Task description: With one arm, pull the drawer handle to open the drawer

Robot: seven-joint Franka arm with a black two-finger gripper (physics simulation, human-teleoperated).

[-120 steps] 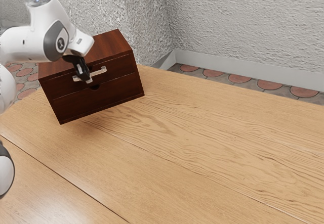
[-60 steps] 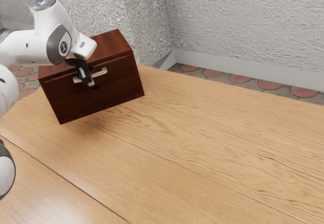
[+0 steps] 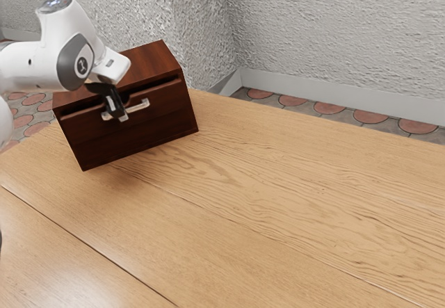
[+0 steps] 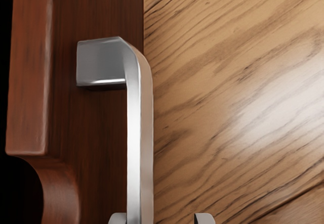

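A dark wooden drawer box point(image 3: 149, 61) stands at the table's back left in the exterior view. Its upper drawer point(image 3: 163, 96) sits slightly pulled out, with a dark gap along its top edge. My gripper point(image 3: 116, 108) is at the silver handle point(image 3: 135, 106), near its left end. In the wrist view the handle bar point(image 4: 137, 133) runs between my two fingertips point(image 4: 117, 218). The fingertip on the drawer-front point(image 4: 101, 143) side lies against the bar. The other one stands apart from it, so the gripper is open.
The wooden table point(image 3: 278, 197) stretches wide in front of and to the exterior view's right of the box. Rough grey walls point(image 3: 334, 23) meet in a corner behind it, over a tiled floor strip point(image 3: 361, 117).
The upper drawer has slid out a little and a dark slot has appeared above its front. My hand has moved with the handle, slightly toward the exterior view's right and down.
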